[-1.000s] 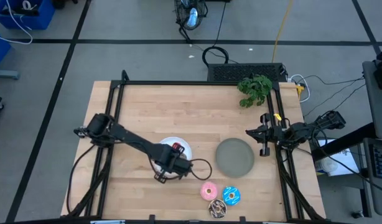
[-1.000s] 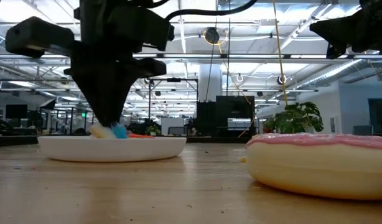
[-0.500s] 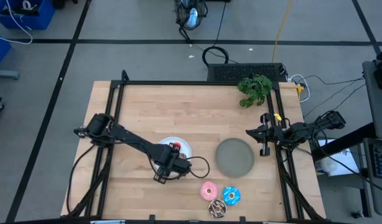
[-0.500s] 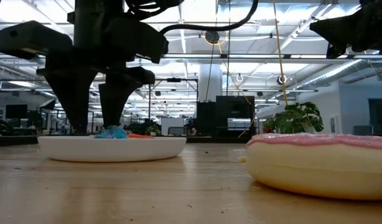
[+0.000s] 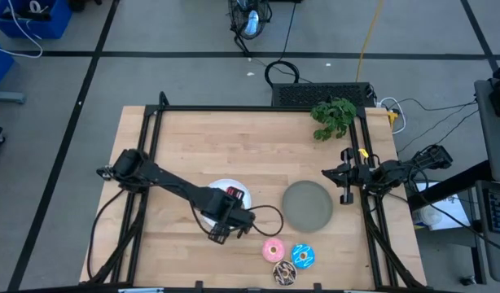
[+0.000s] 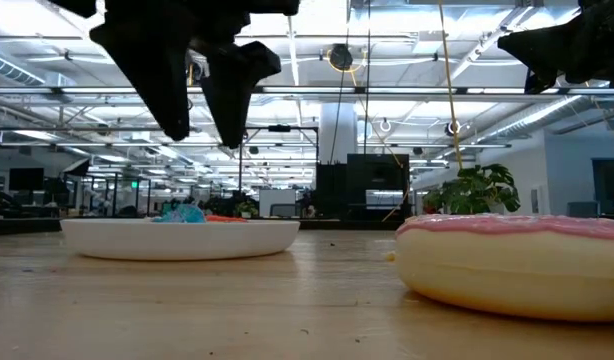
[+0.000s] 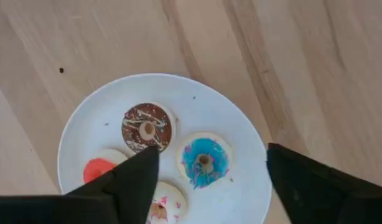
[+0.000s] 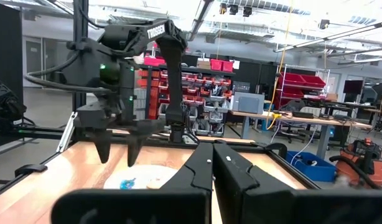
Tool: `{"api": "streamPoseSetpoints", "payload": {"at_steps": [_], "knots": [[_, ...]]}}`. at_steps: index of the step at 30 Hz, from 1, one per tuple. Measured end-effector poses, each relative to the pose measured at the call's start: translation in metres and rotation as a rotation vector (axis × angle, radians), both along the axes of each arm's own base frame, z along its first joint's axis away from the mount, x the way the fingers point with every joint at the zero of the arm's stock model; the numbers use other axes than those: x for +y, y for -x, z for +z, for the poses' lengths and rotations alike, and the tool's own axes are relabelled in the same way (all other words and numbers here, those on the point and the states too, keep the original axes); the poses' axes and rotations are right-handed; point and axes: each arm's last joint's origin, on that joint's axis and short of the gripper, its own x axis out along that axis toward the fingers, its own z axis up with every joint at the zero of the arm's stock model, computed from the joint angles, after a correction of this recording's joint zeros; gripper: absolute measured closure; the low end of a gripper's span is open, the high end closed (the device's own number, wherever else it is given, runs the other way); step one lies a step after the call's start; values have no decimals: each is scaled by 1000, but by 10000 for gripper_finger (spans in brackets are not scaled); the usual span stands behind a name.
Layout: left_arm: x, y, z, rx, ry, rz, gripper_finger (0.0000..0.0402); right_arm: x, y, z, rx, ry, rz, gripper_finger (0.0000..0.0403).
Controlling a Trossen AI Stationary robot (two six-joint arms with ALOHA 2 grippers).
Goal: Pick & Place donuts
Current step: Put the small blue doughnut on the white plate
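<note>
Left gripper (image 6: pixel 199 125): raised above the white plate (image 7: pixel 241 134), jaws spread, nothing between them. In the left wrist view its two dark fingers (image 7: pixel 125 186) frame the plate from above.

White plate: on the table (image 5: pixel 234 138), left of centre, partly under the left arm in the high view. Holds four tiny donuts:
- brown donut (image 7: pixel 147 127), sprinkled, flat on the plate;
- blue donut (image 7: pixel 203 160), just beside the brown one, apart from it;
- red donut (image 7: pixel 96 169), partly hidden by a finger;
- pink-white donut (image 7: pixel 164 205), at the picture's edge, partly hidden.
In the low view only the blue icing (image 6: pixel 180 212) and a sliver of red show over the rim.

Grey plate (image 5: pixel 307 205): right of the white plate, bare.

Larger donuts, three, clustered on the table near its front edge, apart from both plates:
- pink donut (image 5: pixel 274 248), also filling the low view's right side;
- blue drizzled donut (image 5: pixel 304 255), just beside the pink one;
- brown large donut (image 5: pixel 284 273), in front of the other two.

Right gripper (image 8: pixel 212 163): at the table's right edge, off the work area, jaws pressed together, holding nothing.

Plant (image 5: pixel 333 115): green, at the table's far right corner.
</note>
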Motion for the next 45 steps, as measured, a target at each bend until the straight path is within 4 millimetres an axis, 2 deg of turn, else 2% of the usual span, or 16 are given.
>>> {"api": "streamPoseSetpoints", "payload": {"at_steps": [3,8,10,15,20,30,34,40,45], "knots": [[-1,4,-8,20,-24,21,182,0,0,0,0,0,0,403],[2,10,-21,74,-9,102,348,0,0,0,0,0,0,403],[4,11,-24,84,-12,119,386,0,0,0,-3,1,-1,403],[6,12,-29,79,-48,103,383,0,0,1,-12,2,-2,403],[12,14,-35,107,-32,125,397,0,0,1,-13,2,-3,403],[10,8,-35,50,-9,99,312,0,0,1,-13,2,-3,403],[10,8,-35,51,-12,102,309,0,0,1,-13,2,-3,403],[14,18,-55,95,-31,95,309,0,0,1,-12,2,-3,403],[16,21,-60,92,-59,101,309,0,0,1,-11,2,-3,403]]}}
